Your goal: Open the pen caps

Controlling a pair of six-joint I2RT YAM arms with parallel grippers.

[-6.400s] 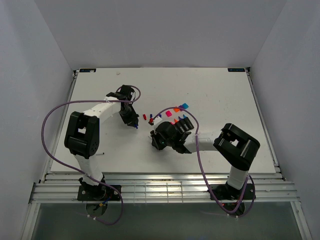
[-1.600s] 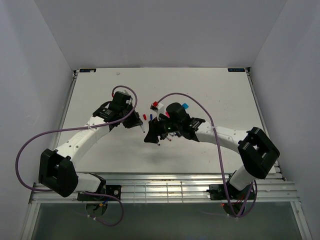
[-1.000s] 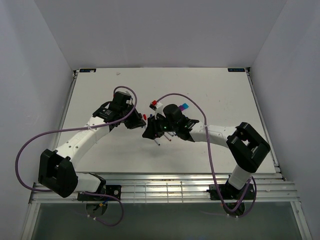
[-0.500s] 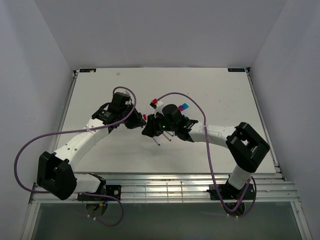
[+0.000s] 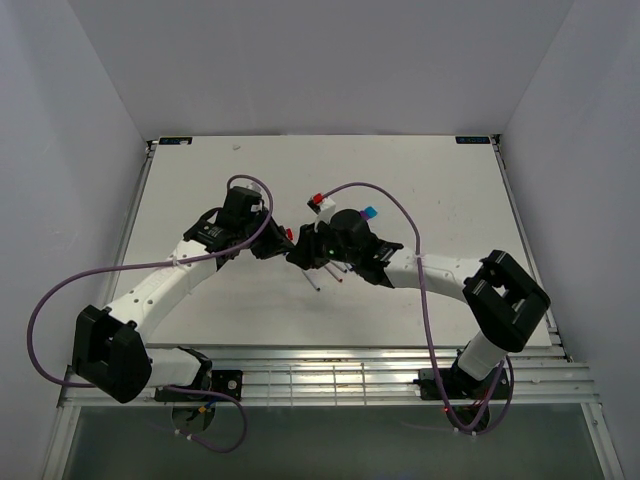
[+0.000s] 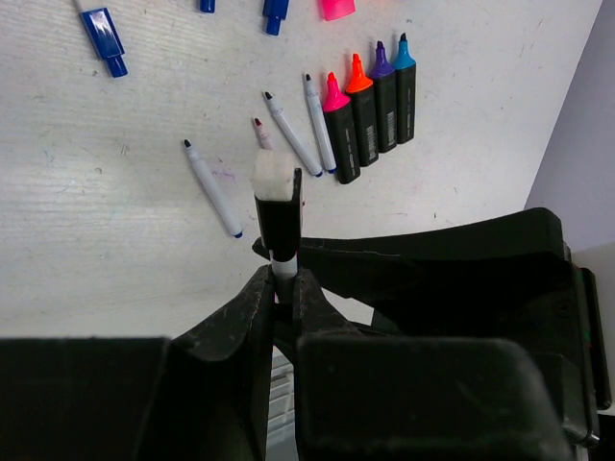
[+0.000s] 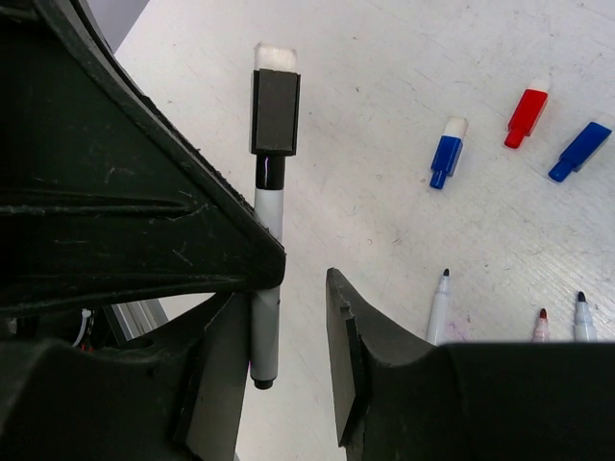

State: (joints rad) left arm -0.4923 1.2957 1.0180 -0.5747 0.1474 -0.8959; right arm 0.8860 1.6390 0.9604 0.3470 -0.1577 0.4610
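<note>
pen [image 6: 279, 219] pinched in left tool [image 6: 283, 280], right tool [image 7: 288, 293] spread around it.

left tool [image 6: 284, 288] + right tool [image 7: 288, 317] | gap closed | now meeting at pen [image 6: 279, 216]

Left end effector [image 6: 283, 293] clamps, right end effector [image 7: 279, 365] gapes.

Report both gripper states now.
Left gripper: shut on the black-capped pen.
Right gripper: open, with that pen between its fingers, unclamped.
</note>
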